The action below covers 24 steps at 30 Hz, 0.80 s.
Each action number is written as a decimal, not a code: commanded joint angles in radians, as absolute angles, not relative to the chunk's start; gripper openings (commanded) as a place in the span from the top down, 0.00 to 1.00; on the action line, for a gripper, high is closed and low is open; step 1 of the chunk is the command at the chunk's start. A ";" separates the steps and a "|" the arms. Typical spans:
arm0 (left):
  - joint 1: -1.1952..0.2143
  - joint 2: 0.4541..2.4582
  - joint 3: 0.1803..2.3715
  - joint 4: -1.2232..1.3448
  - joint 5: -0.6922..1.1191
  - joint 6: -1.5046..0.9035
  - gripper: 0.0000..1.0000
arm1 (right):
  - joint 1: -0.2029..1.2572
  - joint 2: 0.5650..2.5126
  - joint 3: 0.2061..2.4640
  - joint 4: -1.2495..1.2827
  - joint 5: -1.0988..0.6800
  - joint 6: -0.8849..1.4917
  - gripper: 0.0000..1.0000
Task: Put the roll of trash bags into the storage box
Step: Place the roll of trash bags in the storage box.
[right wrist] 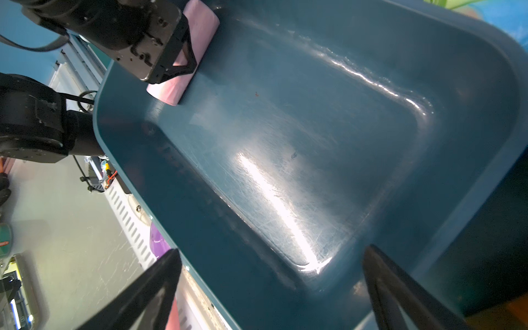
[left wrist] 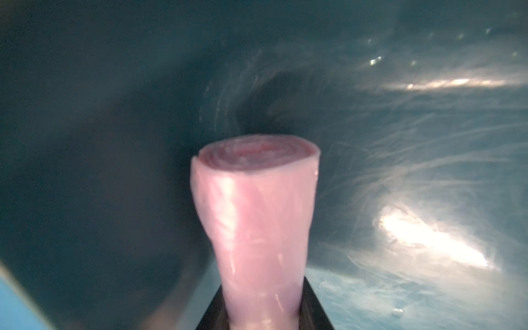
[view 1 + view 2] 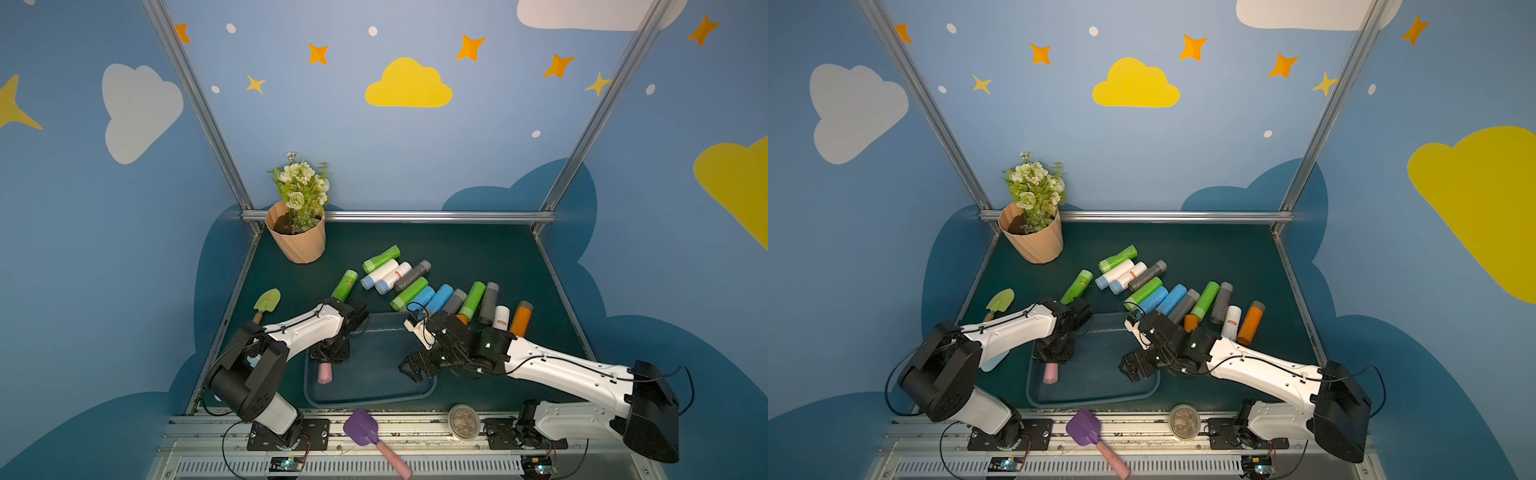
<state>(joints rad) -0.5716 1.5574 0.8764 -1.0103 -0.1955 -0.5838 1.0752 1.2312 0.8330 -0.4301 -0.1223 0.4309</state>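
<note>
Top view: pink roll (image 3: 325, 372), long axis near-to-far.

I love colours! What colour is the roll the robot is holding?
Pink roll; clearest in the left wrist view.

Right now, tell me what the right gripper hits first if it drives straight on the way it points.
Probably the bare floor of the storage box: the right gripper, jaws open, aims into it with nothing between. The pink roll is well off that line. Depth is hard to judge.

The storage box (image 1: 314, 143) is glossy, scuffed plastic; the pink roll (image 2: 257, 223) is smooth, shiny plastic film
</note>
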 commanded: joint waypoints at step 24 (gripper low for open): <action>-0.594 1.554 0.892 -1.047 -0.233 -0.606 0.59 | 1.072 1.231 0.844 -0.438 -0.114 0.433 0.03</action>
<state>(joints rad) -0.5892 1.5581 0.8787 -1.0145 -0.2153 -0.5922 1.0752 1.2316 0.8330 -0.4313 -0.1150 0.4305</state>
